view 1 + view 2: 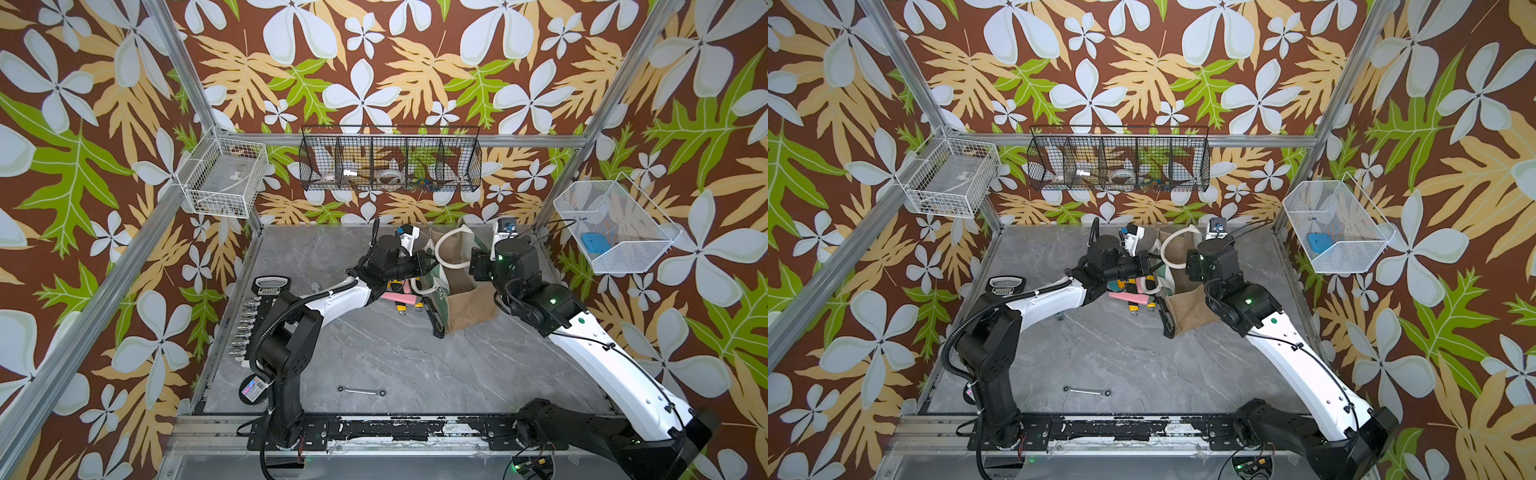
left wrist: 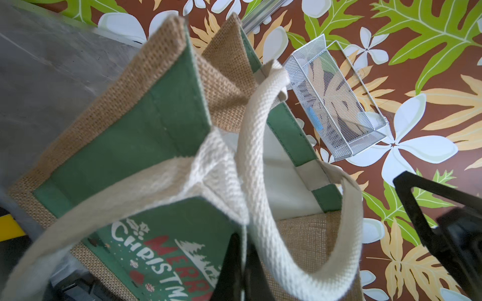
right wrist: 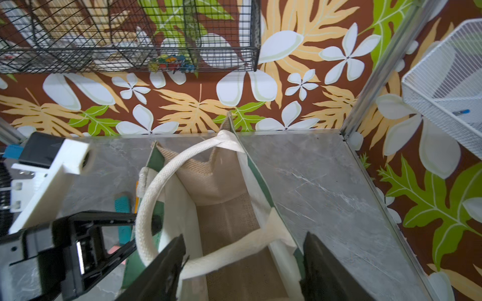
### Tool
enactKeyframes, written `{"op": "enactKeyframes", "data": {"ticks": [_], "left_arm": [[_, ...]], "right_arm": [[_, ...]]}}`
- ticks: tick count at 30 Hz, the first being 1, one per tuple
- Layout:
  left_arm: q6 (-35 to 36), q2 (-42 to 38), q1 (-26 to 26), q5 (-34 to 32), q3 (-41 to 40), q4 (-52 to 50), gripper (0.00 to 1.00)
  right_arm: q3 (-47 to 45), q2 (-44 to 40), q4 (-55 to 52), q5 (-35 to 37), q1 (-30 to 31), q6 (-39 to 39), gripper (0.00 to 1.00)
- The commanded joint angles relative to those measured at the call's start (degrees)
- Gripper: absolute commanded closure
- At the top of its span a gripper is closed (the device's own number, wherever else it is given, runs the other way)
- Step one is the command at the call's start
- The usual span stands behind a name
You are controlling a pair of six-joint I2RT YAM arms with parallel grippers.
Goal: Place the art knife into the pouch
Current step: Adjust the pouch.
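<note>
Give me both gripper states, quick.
Left gripper: closed on the pouch, at its rim.
Right gripper: open, holding nothing, over the pouch mouth.

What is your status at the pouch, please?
Left gripper shut on pouch rim. Right gripper open over pouch mouth, empty. Knife not visible inside. Handle sags across the mouth.

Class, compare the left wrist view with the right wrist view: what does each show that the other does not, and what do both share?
Only the left wrist view: the Merry Christmas print on the pouch. Only the right wrist view: the black wire basket and a teal handle lying beside the pouch. Both: the pouch, its white handles, the white mesh basket and the table.
</note>
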Motion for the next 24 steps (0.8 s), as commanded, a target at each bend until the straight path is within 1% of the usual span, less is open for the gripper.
{"op": "enactKeyframes", "data": {"ticks": [1, 4, 6, 8, 11, 15, 17, 19, 24], "left_arm": [[3.19, -0.50, -0.16, -0.57, 1.41, -1.23, 1.00], [3.58, -0.24, -0.42, -0.30, 2.26, -1.81, 1.00], [3.68, 0.13, -0.58, 0.35, 2.91, -2.20, 1.00], [3.88, 0.14, -0.69, 0.58, 3.12, -2.50, 1.00], [3.94, 0.07, -0.77, 0.69, 3.12, -2.45, 1.00], [3.86, 0.31, -0.78, 1.32, 3.29, -2.53, 1.00], [3.86, 0.49, -0.80, 1.55, 3.62, -2.76, 1.00], [3.93, 0.70, -0.78, 1.68, 3.86, -2.96, 1.00], [4.21, 1.00, -0.77, 1.90, 4.26, -3.51, 1.00]], "right_arm": [[-0.11, 0.15, -0.68, -3.74, -0.78, -1.06, 0.23], [1.61, 2.79, -3.44, -9.62, -0.80, -5.35, 0.20], [4.07, 6.09, -7.33, -10.56, -0.80, -7.99, 0.20], [5.42, 8.70, -9.50, -9.07, -0.80, -10.32, 0.20], [5.68, 10.89, -9.86, -4.67, -0.72, -12.58, 0.18], [5.07, 11.83, -8.23, -3.22, -0.43, -16.27, 0.12], [4.57, 11.74, -7.33, -3.38, 0.06, -17.89, 0.11], [4.34, 11.59, -6.76, -4.54, 0.26, -18.60, 0.11], [4.00, 10.13, -4.92, -13.49, 0.25, -17.01, 0.10]]}}
